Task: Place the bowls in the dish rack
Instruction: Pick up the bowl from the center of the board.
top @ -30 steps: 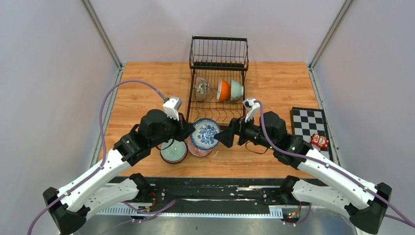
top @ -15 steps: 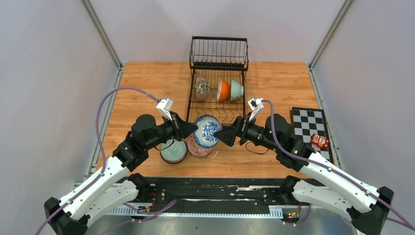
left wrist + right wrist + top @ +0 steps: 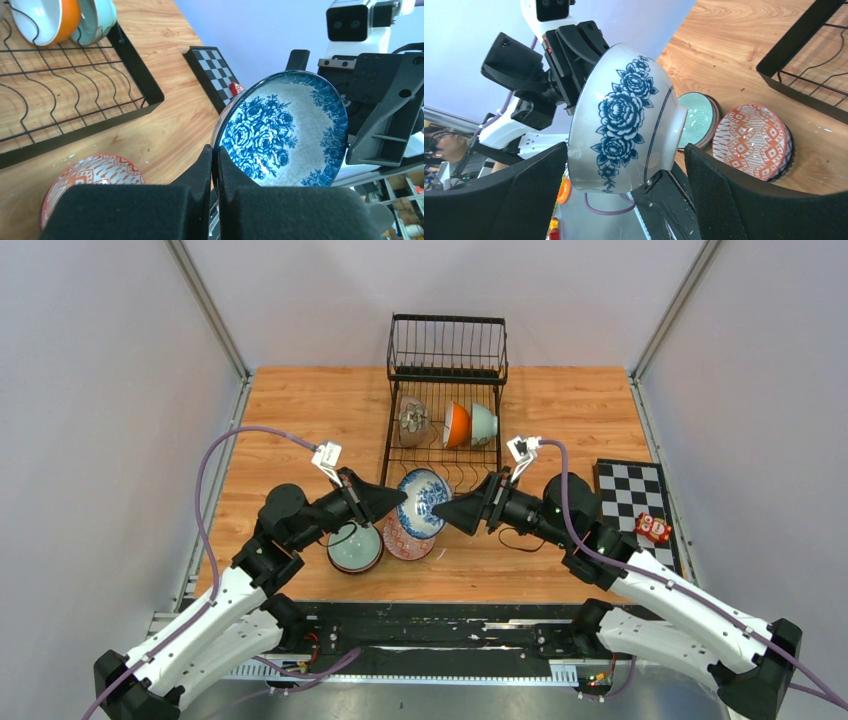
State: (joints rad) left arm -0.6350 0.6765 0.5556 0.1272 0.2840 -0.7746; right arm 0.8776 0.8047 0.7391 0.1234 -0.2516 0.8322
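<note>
left gripper (image 3: 398,502) pinched shut on rim of blue-flower bowl (image 3: 424,502) | bowl on edge in air, just before dish rack (image 3: 138,65) | right gripper (image 3: 440,512) jaws wide, straddling bowl (contact unclear) | red-pattern bowl (image 3: 403,540), green bowl (image 3: 354,546) on table below

Overhead view looking down from near side, wrist views close, opposed, sharing blue-and-white bowl (image 3: 421,503)

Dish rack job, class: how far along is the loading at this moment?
Done: grey patterned bowl, orange bowl and pale green bowl stand in the dish rack. In hand: the left tool grips the blue-and-white bowl by its rim; the right tool stands open around it. Left: the celadon bowl and red-patterned bowl on the table.
</note>
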